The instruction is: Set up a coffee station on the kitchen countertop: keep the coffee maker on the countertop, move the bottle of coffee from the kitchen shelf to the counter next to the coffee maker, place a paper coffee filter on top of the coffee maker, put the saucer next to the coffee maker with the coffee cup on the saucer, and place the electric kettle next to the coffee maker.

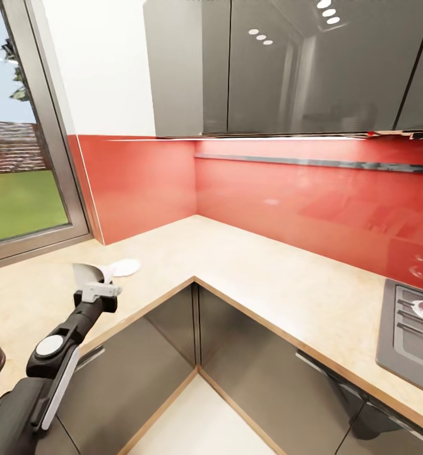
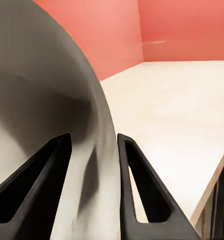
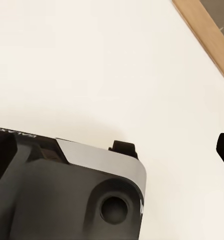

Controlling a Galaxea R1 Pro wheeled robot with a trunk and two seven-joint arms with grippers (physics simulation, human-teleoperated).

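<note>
Between left end effector (image 2: 94, 192) fingers — paper coffee filter (image 2: 46, 100), saucer (image 1: 124, 267) beyond

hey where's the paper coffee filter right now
In the head view it's at the lower left, held in the left gripper as the paper coffee filter, above the countertop beside a white saucer.

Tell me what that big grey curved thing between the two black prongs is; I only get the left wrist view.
Observer: In the head view it looks like the paper coffee filter, a pale cone held by the left tool above the countertop.
Operator: Anything near it?
Observer: A white saucer lies on the countertop just beyond the filter.
Operator: And further right?
Observer: A hob is set into the countertop at the far right.
</note>
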